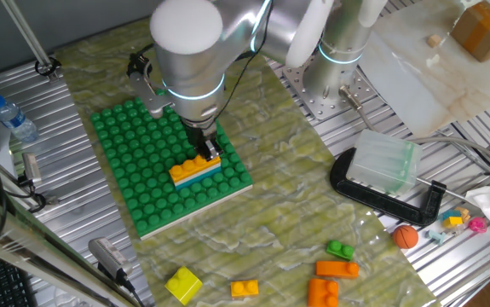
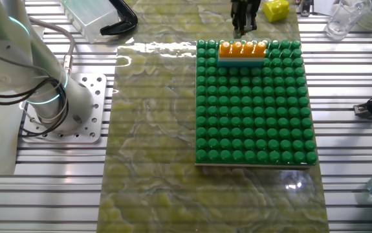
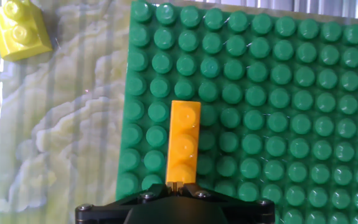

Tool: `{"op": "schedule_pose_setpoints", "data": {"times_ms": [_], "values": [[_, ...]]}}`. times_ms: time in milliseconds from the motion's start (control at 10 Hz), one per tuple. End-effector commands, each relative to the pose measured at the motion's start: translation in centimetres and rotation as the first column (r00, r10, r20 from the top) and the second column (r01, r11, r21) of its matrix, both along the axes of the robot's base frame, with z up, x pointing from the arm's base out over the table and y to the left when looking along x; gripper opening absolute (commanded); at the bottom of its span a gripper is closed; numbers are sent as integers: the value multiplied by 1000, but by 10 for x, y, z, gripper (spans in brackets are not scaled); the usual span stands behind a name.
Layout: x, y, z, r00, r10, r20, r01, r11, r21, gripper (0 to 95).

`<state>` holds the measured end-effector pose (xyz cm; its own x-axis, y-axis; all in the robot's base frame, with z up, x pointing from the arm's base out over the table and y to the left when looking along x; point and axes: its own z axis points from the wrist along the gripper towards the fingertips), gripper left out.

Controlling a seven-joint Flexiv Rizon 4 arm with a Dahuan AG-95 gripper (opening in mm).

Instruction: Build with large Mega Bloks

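Observation:
A long orange Mega Blok [image 1: 195, 166] sits stacked on a white layer over a teal one [image 1: 202, 176] near the front edge of the green studded baseplate [image 1: 134, 162]. The stack also shows in the other fixed view [image 2: 242, 48] and the orange top in the hand view [image 3: 183, 140]. My gripper [image 1: 207, 150] stands upright right over one end of the orange brick, its fingers closed together with only a thin slit between them [image 3: 183, 184]. They hold nothing. A loose yellow brick [image 1: 183, 284] [image 3: 18, 30] lies off the plate. Loose orange bricks [image 1: 337, 269] and a green one [image 1: 340, 250] lie on the mat.
A black clamp [image 1: 381, 194] with a clear plastic box [image 1: 385, 162] lies to the right. A small orange ball [image 1: 406, 236] and small toys lie beyond it. A water bottle [image 1: 13, 119] lies at the left. The arm's base [image 2: 50, 103] is bolted beside the mat.

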<state>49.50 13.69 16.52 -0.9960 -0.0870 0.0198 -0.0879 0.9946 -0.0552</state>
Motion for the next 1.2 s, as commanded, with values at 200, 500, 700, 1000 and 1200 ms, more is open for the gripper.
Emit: {"op": "schedule_pose_setpoints", "data": {"times_ms": [200,500,700,1000,1200], "values": [[12,0,-17,1000,-2,-1,2,1000,-7,0],[16,-5,-21,1000,-2,7,2,1000,-12,0],[16,-7,-17,1000,5,6,-5,1000,-16,0],[22,-19,-31,1000,27,-7,-28,999,-16,0],[29,-14,-42,999,20,-25,-21,1000,-23,0]]}}
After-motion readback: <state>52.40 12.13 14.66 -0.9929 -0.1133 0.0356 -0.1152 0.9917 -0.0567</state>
